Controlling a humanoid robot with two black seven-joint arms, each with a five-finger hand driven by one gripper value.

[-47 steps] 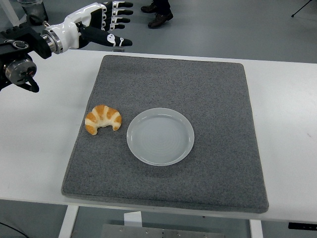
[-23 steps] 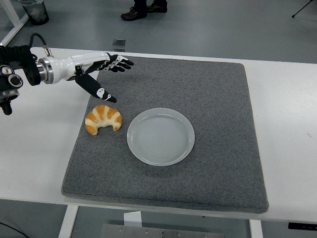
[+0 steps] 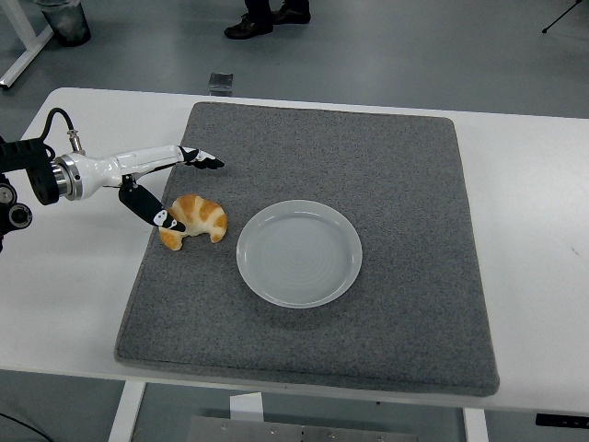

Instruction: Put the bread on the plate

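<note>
Mat (image 3: 396,304): we see a grey felt-like square covering most of the white table (image 3: 538,230), its near edge just short of the table's near edge.

Plate (image 3: 299,253): a pale, round plate with a shallow rim and faint rings in its middle, lying on the mat a little left of the mat's centre; we see nothing on it.

Bread (image 3: 196,219): we make it out as a croissant, golden brown with paler cream bands across its ridged back, curved into a crescent whose two tips point toward the near edge. It lies flat on the mat near the mat's left edge, just beside the plate's left rim but not touching it (a narrow strip of grey shows between them).

Left hand (image 3: 164,184): it reaches in from the left edge, white at the back and black at the fingers, held low over the mat's left edge. We see it spread: the thumb (image 3: 152,211) angles down to the croissant's left end, touching it or very nearly, while the fingers (image 3: 204,160) stretch out beyond the croissant's far side, apart from it. It grasps nothing.

Floor: beyond the table, a person's dark shoes (image 3: 267,17) stand on grey floor at the top edge.
</note>
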